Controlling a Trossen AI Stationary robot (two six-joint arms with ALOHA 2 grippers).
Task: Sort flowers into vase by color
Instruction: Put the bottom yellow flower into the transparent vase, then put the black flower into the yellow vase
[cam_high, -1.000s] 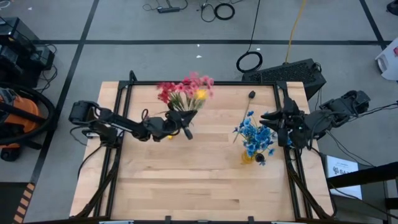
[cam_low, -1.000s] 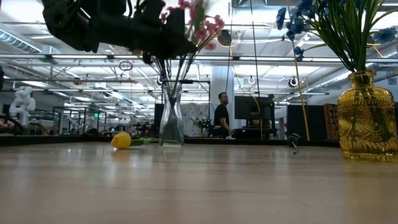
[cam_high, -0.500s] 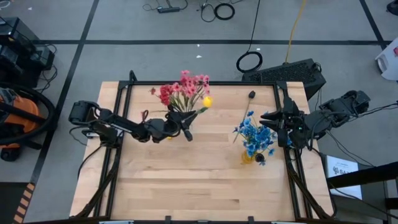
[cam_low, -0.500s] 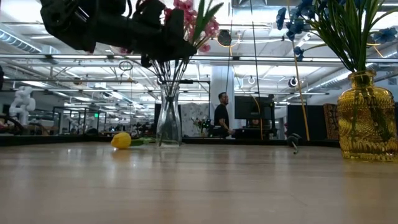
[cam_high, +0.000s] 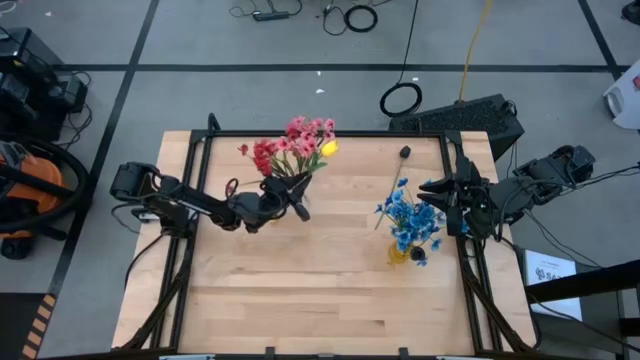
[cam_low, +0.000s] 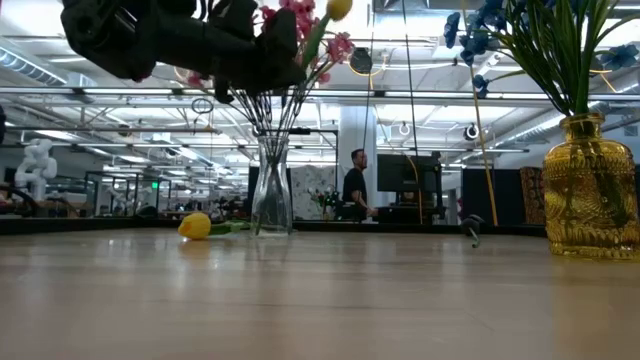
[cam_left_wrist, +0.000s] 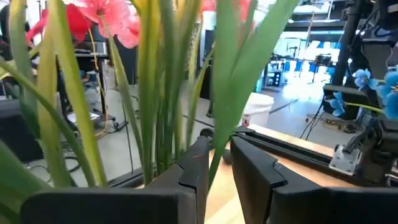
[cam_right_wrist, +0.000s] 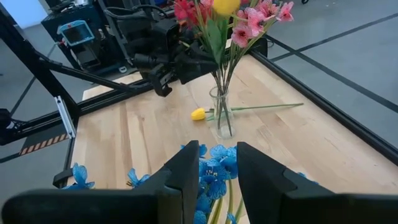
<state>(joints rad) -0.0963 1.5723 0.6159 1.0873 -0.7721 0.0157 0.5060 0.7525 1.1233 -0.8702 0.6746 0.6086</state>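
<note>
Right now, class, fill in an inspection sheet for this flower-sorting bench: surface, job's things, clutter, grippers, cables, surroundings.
Surface: wooden table, bare at the near side.
Job's things: red, pink and yellow flowers in clear vase; blue flowers in amber vase; yellow bud and dark bud lying loose.
Clutter: nothing seen.
Grippers: left gripper at the clear vase's stems, fingers slightly apart; right gripper beside the blue flowers, fingers open.
Cables: coils on the floor.
Surroundings: person beyond the table.
</note>
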